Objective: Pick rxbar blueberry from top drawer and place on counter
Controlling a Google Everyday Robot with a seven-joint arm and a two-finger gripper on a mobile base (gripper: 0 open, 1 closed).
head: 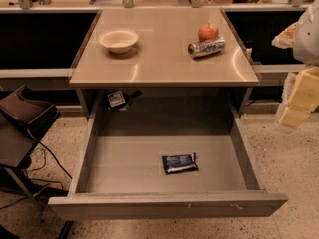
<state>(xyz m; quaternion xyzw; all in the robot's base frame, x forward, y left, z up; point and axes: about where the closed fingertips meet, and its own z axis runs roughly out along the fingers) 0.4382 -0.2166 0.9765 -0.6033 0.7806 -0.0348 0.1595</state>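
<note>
The rxbar blueberry (180, 163), a flat dark navy bar with pale lettering, lies flat on the bare bottom of the open top drawer (124, 168), right of its middle. The drawer is pulled fully out under the tan counter (159, 59). My gripper (295, 112) hangs at the right edge of the view, beside and above the drawer's right wall, well away from the bar. It holds nothing that I can see.
On the counter stand a white bowl (118, 39) at the left, a red apple (208, 32) and a silver can (207, 47) lying on its side at the right. A dark chair (25, 114) and cables stand left of the drawer. The floor is speckled.
</note>
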